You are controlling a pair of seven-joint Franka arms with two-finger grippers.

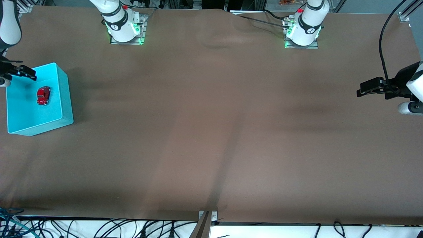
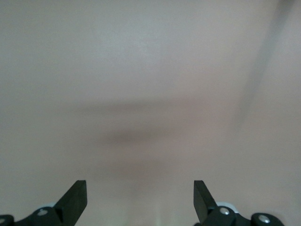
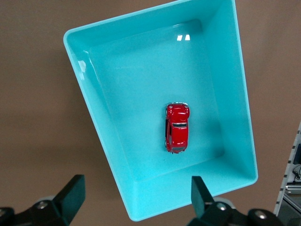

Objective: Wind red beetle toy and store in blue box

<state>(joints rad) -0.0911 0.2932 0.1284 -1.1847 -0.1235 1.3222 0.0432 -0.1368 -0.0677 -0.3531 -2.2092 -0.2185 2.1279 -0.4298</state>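
In the front view, the blue box [image 1: 64, 99] is sitting at the right arm's end of the table, close to that short edge and about midway between the robots' edge and the camera's edge, and the red beetle toy [image 1: 43, 95] is lying on its floor, clear of the walls. The right gripper [image 1: 28, 72] is hanging over the box's rim nearest the bases, and the left gripper [image 1: 362, 90] is waiting over the bare brown tabletop [image 1: 211, 132] at the left arm's end, so storing looks done. In the left wrist view, the left gripper [image 2: 140, 197] is showing its fingers spread wide with nothing but cloth between them. In the right wrist view, the right gripper [image 3: 136, 193] is looking straight down with fingers released and empty, the box [image 3: 235, 94] open below it, and the toy [image 3: 177, 127] standing on its wheels, its long axis running roughly along the box's longer walls, rounded nose pointing away from the fingers
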